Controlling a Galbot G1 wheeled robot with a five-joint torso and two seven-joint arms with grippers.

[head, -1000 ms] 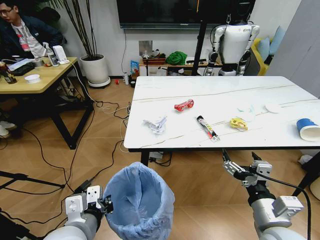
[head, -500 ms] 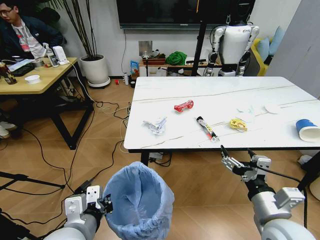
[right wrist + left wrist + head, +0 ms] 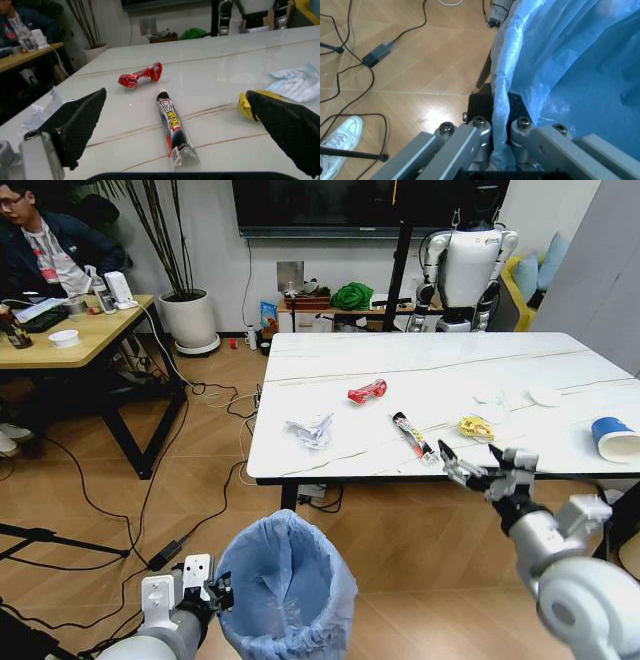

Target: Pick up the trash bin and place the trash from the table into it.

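The trash bin (image 3: 285,590) with its wrinkly light blue liner (image 3: 570,56) hangs low at the left, and my left gripper (image 3: 215,590) (image 3: 500,123) is shut on its rim. My right gripper (image 3: 480,470) (image 3: 175,93) is open at the front edge of the table (image 3: 400,365), facing the black-red-yellow stick pack (image 3: 413,435) (image 3: 172,125). On the tabletop lie the red wrapper (image 3: 367,391) (image 3: 140,75), clear-silver wrapper (image 3: 311,428), yellow wrapper (image 3: 476,426) (image 3: 245,107), tissues (image 3: 492,402) (image 3: 297,82), white lid (image 3: 546,395) and paper cup (image 3: 614,438).
A yellow-wood desk (image 3: 90,330) stands at the left with a seated person behind it. Cables (image 3: 100,510) trail over the wooden floor. A potted plant (image 3: 188,315) and another robot (image 3: 465,265) stand beyond the table.
My right gripper has risen and moved forward from below the table edge to tabletop height near the stick pack. The bin and left gripper have shifted slightly to the right.
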